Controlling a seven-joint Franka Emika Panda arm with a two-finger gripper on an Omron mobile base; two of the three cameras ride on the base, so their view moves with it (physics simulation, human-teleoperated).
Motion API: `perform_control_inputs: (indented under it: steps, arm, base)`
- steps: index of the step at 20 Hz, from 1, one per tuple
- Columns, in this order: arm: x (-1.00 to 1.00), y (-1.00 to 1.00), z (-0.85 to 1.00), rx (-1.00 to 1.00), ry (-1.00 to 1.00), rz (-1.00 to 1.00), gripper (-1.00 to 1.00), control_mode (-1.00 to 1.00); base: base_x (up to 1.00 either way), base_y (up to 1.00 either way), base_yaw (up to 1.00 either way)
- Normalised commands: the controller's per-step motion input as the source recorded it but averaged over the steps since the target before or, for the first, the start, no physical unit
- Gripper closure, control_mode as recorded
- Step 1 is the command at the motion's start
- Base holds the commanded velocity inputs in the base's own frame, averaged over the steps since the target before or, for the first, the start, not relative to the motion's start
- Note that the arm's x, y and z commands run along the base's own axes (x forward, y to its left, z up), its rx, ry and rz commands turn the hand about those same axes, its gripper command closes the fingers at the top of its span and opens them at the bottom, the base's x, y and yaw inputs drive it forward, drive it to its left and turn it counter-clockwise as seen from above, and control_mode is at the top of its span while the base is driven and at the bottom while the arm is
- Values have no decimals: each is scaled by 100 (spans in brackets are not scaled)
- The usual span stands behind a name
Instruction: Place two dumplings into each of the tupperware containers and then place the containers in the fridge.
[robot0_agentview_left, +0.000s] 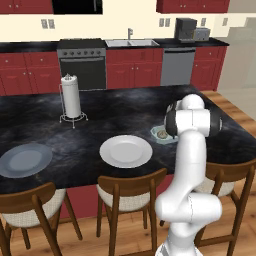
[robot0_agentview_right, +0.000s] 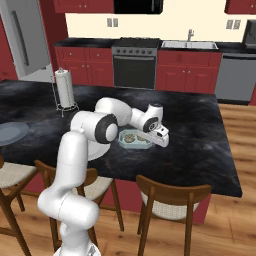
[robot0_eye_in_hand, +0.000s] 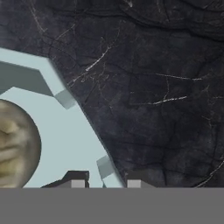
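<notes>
A pale blue-green tupperware container (robot0_agentview_right: 135, 141) (robot0_agentview_left: 156, 134) rests on the black island counter beside the arm. A tan dumpling (robot0_eye_in_hand: 15, 144) (robot0_agentview_right: 129, 137) lies inside it; I cannot tell if there is more than one. My gripper (robot0_eye_in_hand: 107, 181) (robot0_agentview_right: 159, 143) is low at the container's right end. In the hand view its two dark fingertips (robot0_eye_in_hand: 76, 179) stand close on either side of the container's flared rim (robot0_eye_in_hand: 65, 98), pinching it. In the left base view the arm's elbow hides the hand. The grey fridge (robot0_agentview_right: 24, 37) stands at the far left of the right base view.
A white plate (robot0_agentview_left: 126, 151) and a grey plate (robot0_agentview_left: 25, 160) lie near the counter's front edge. A paper towel holder (robot0_agentview_left: 71, 97) stands further back. Wooden chairs (robot0_agentview_left: 131, 192) line the near side. The stove and sink run along the back wall.
</notes>
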Motion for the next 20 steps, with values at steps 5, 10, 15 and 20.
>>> perform_control_inputs:
  steps: [5,10,15,20]
  arm:
    - [0,0,14,0,0,-1,100,-100]
    - [-7,0,62,0,-2,-12,100,-100]
    - [-77,30,78,6,-9,-20,100,-100]
    - [-73,97,58,0,-3,-35,100,-100]
  base:
    - [0,0,0]
    - [0,0,0]
    - [0,0,0]
    - [0,0,0]
